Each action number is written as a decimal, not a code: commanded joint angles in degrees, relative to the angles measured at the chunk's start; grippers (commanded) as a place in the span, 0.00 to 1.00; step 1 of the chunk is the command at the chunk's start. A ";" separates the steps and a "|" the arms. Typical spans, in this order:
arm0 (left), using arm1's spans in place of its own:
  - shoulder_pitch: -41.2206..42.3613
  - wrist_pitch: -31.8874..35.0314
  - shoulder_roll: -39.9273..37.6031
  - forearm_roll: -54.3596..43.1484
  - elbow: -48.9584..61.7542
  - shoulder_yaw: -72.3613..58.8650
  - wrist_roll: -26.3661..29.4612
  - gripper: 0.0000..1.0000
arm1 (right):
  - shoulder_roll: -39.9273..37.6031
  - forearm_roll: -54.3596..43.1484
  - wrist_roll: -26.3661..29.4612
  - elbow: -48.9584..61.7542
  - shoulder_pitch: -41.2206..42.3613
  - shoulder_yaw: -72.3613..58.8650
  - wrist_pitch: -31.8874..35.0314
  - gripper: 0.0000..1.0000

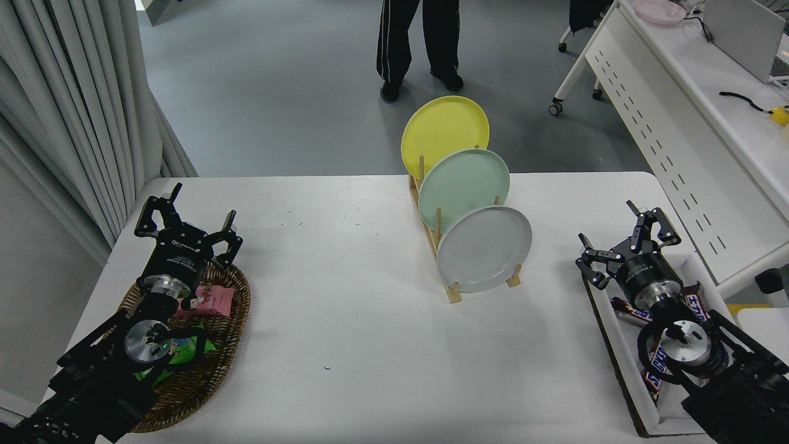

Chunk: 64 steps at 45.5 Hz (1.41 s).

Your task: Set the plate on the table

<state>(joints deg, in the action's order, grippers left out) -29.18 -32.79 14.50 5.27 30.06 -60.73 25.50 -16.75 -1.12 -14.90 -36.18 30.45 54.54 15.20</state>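
The light grey plate stands on edge in the front slot of a wooden rack near the middle of the white table. A mint green plate and a yellow plate stand behind it in the same rack. My right gripper is open and empty, well to the right of the grey plate, above a box of candy bars. My left gripper is open and empty, parked at the lower left over a wicker basket.
A wicker basket with snack packets lies at the left front. A white box of candy bars lies at the right front. A person's legs stand beyond the far edge. A white perforated-panel desk stands at the right.
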 commanded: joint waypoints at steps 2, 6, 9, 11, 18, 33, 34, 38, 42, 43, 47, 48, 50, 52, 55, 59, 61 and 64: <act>0.00 0.01 0.00 0.00 0.00 0.00 -0.01 1.00 | -2.23 0.50 0.05 -0.99 3.90 -8.20 -3.60 1.00; 0.00 0.01 0.00 0.00 0.00 0.00 -0.01 1.00 | -3.99 5.14 0.05 -1.43 6.28 -15.41 -4.57 1.00; 0.00 0.01 0.00 0.00 0.00 0.00 -0.01 1.00 | -6.00 12.44 0.05 -2.92 8.74 -22.97 -4.66 1.00; 0.00 0.01 0.00 0.00 0.00 0.00 -0.01 1.00 | -7.76 15.17 0.05 -4.15 10.49 -27.53 -4.66 1.00; 0.00 0.01 0.00 0.00 0.00 0.00 -0.01 1.00 | -15.06 22.20 0.22 -9.16 16.91 -42.75 -4.74 1.00; 0.00 0.01 0.00 0.00 0.00 0.00 -0.01 1.00 | -22.09 26.16 0.31 -21.81 26.40 -59.45 -4.83 1.00; 0.00 0.01 0.00 0.00 0.00 0.00 -0.01 1.00 | -22.53 26.16 0.40 -22.61 27.02 -60.59 -4.83 1.00; 0.00 0.01 0.00 0.00 0.00 0.00 -0.01 1.00 | -25.60 26.08 0.57 -27.26 30.44 -65.43 -4.66 1.00; 0.00 0.01 0.00 0.00 0.00 0.00 -0.01 1.00 | -28.86 25.99 0.57 -32.54 35.19 -71.14 -4.83 1.00; 0.00 0.01 0.00 0.00 0.00 0.00 -0.01 1.00 | -29.04 25.90 0.57 -33.33 36.42 -72.72 -4.92 1.00; 0.00 0.01 0.00 0.00 0.00 0.00 -0.01 1.00 | -29.04 25.72 0.66 -34.92 41.08 -77.47 -5.45 1.00; 0.00 0.01 0.00 0.00 0.00 0.00 -0.01 1.00 | -29.04 25.72 0.66 -35.18 41.87 -78.09 -5.45 1.00; 0.00 0.01 0.00 0.00 0.00 0.00 -0.01 1.00 | -28.78 25.81 0.92 -35.97 43.19 -78.62 -5.54 1.00; 0.00 0.01 0.00 0.00 0.00 0.00 -0.01 1.00 | -28.69 25.90 1.45 -36.76 43.81 -78.53 -5.89 1.00; 0.00 0.01 0.00 0.00 0.00 0.00 -0.01 1.00 | -27.90 26.25 2.59 -37.29 44.51 -78.27 -8.08 1.00; 0.00 0.01 0.00 0.00 0.00 0.00 -0.01 1.00 | -25.26 26.25 3.74 -37.20 45.04 -77.31 -12.21 1.00; 0.00 0.01 0.00 0.00 0.00 0.00 -0.01 1.00 | -24.47 25.99 4.00 -37.20 45.04 -76.60 -14.14 1.00; 0.00 0.01 0.00 0.00 0.00 0.00 -0.01 1.00 | -23.85 25.81 4.00 -37.20 44.96 -75.55 -16.51 1.00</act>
<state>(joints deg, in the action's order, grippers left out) -29.18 -32.78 14.50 5.28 30.06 -60.73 25.49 -42.97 24.82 -12.39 -71.37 72.48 -20.68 5.81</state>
